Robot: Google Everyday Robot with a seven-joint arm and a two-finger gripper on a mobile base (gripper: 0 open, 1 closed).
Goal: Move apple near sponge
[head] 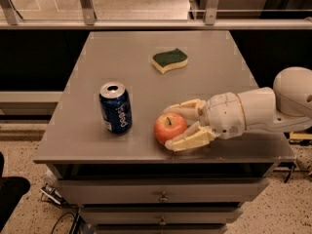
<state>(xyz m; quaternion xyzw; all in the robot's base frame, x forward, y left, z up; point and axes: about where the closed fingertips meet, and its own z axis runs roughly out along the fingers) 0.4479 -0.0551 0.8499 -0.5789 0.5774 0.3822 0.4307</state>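
Jaws spread apart flank the red-orange, short-stemmed apple (pixel 169 128) on the grey table (pixel 214 77).

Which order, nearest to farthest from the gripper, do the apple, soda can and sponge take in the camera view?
The gripper reaches in from the right at the front of the table.
1. Apple: between the open fingers, at the front.
2. Soda can: left of the apple.
3. Sponge: towards the back, near the middle.

The gripper (pixel 168 127), just off centre toward four o'clock, has two cream, tapered fingers (pixel 191 140) on a rounded white wrist (pixel 224 120) ringed by a thin orange line; the arm (pixel 292 99) behind is smooth, bulbous white.
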